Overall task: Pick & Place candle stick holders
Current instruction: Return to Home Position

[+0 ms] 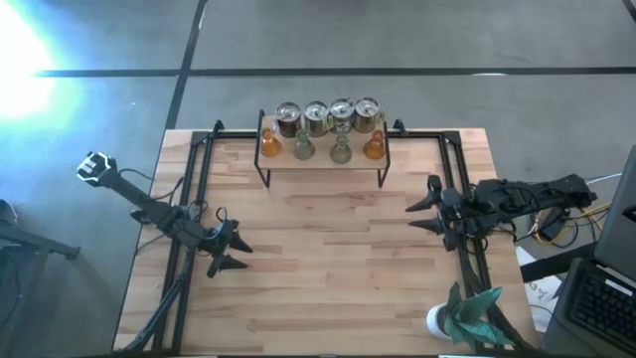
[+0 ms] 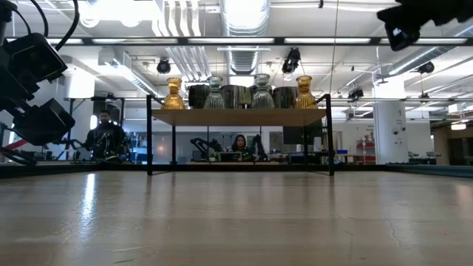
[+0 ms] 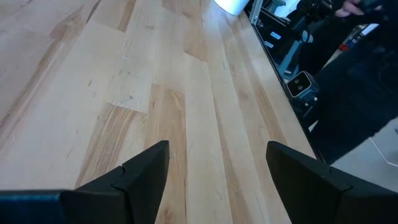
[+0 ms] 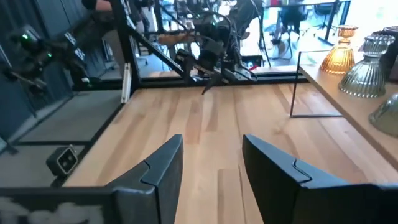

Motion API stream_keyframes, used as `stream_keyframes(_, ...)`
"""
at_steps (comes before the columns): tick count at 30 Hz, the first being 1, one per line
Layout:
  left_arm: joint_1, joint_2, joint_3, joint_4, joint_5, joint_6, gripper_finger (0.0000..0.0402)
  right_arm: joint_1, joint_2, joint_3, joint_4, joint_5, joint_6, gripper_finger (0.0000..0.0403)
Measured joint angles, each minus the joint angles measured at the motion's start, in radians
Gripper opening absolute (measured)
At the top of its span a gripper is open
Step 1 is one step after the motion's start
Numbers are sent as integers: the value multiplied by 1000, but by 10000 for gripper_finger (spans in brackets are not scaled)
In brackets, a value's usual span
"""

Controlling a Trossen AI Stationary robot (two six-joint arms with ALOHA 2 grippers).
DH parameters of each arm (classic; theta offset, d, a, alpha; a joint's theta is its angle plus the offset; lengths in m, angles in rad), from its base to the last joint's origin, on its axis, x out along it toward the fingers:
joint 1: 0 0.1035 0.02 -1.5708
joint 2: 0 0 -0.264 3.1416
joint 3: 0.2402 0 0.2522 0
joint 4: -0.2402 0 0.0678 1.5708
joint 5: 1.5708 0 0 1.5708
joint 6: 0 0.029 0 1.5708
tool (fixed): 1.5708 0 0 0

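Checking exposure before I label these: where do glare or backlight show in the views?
High view: white glare washes out the floor at the upper left corner, off the table. Low view: ceiling lights behind the shelf backlight the candle stick holders, and a pale sheen streaks the table at left.

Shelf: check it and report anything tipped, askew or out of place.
Nothing stands out. On the shelf all eight holders stand upright: four silvery cups in the back row, two amber holders at the front row's ends, two pale green holders between them. The left gripper and right gripper are open, empty, away from it.
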Motion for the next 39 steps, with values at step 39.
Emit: stream_keyframes(39, 0, 0, 0, -5, 0, 0, 273, -1, -309, -454, 275, 100, 34, 145)
